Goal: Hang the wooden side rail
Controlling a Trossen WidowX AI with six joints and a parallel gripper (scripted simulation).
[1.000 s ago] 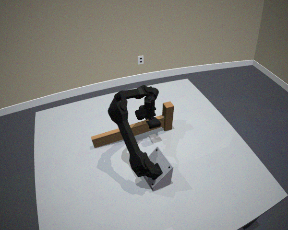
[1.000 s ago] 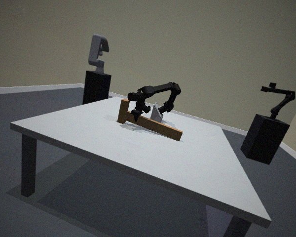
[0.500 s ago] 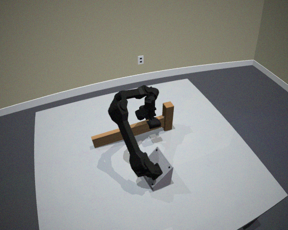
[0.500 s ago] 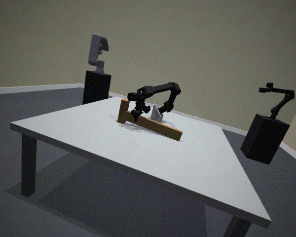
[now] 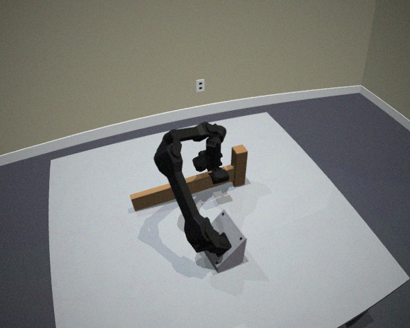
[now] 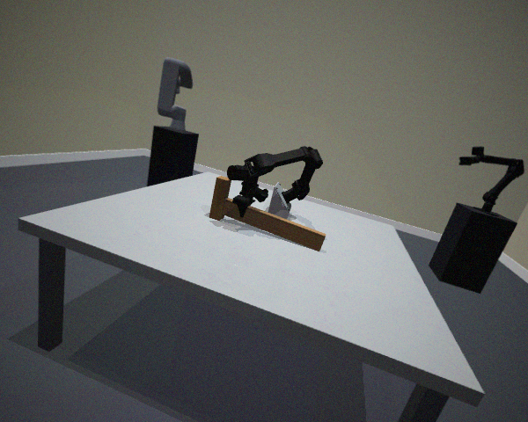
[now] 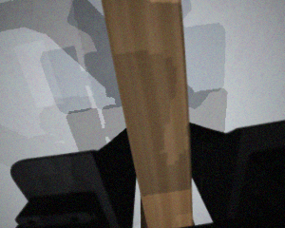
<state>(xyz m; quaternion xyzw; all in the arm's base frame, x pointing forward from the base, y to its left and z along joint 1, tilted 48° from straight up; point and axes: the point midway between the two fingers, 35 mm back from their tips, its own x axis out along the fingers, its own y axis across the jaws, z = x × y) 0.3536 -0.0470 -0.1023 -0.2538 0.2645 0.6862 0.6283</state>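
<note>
Claw (image 5: 219,174) (image 6: 242,208) (image 7: 153,125) partly open, clamped across wooden rail (image 5: 152,199) (image 6: 291,230) (image 7: 149,95), near upright post (image 5: 239,167) (image 6: 218,200)

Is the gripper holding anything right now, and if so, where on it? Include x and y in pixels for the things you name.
The gripper (image 5: 219,175) (image 6: 241,207) (image 7: 153,125) holds the wooden rail (image 5: 152,199) (image 6: 291,229) (image 7: 149,85) across its two sides, near the end at the post (image 5: 239,167) (image 6: 217,200).

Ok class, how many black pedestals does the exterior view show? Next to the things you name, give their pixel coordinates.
2: the left pedestal (image 6: 172,156), under a grey curved object (image 6: 166,88), and the right pedestal (image 6: 471,247), under a black arm (image 6: 501,160).

Wall outlet (image 5: 200,85) — white, two-socketed
</note>
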